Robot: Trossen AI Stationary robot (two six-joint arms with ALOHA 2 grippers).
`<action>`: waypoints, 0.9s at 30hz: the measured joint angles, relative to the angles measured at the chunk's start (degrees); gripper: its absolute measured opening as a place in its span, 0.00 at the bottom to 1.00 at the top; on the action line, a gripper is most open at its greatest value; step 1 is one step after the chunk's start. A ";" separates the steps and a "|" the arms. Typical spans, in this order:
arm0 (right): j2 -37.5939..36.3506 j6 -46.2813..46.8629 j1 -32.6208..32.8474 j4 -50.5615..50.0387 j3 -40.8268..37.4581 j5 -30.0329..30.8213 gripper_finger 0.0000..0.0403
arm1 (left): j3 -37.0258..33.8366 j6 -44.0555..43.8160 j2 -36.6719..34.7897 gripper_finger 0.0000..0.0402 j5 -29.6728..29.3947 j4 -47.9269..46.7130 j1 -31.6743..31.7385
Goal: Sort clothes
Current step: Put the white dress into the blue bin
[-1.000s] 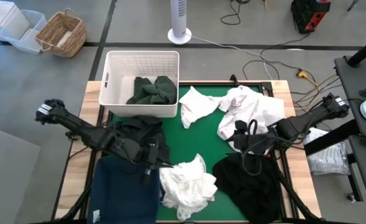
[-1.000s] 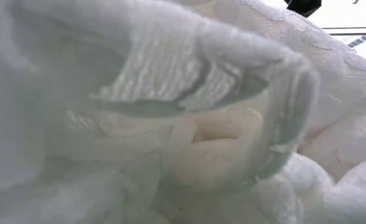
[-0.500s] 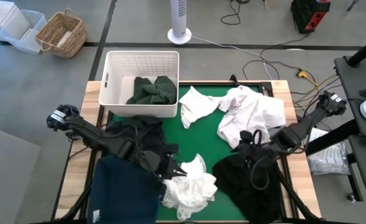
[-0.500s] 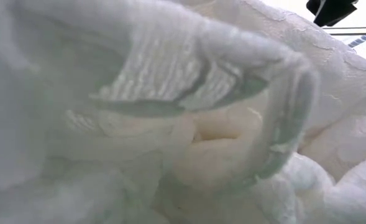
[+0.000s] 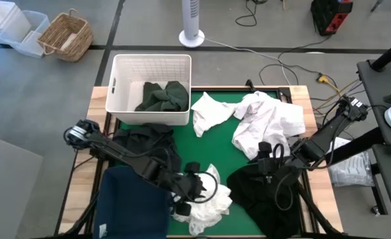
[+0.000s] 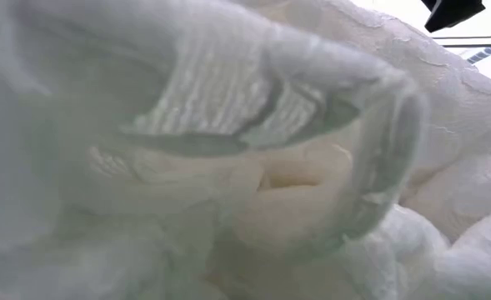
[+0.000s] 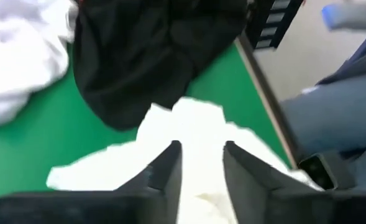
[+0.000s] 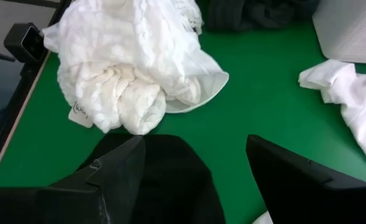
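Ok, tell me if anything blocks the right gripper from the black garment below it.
Nothing visible does. The right gripper hangs open directly over the black garment, whose fabric shows between its fingers in the right wrist view. The crumpled white garment lies beside it, not between.

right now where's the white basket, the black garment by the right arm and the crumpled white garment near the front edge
white basket (image 5: 119, 83): high view, back left of the table.
black garment (image 5: 258, 199): high view, front right of the green mat.
crumpled white garment (image 8: 117, 87): right wrist view, bunched centre.
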 joint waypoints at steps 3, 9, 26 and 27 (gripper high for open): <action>0.00 1.67 0.92 0.03 -0.88 0.06 0.70 | 2.02 -0.39 2.20 0.41 -1.89 -2.67 -0.20; 0.00 4.41 1.89 0.73 -3.24 1.08 0.73 | 3.70 -0.82 4.93 0.66 -5.88 -6.35 -0.44; -0.01 4.40 2.00 2.61 -3.85 2.91 0.70 | 2.09 -3.86 12.42 0.78 -7.43 -6.30 -0.35; 0.00 4.36 2.00 3.19 -3.85 2.91 0.71 | 2.06 -3.85 12.56 0.78 -7.43 -6.20 -0.35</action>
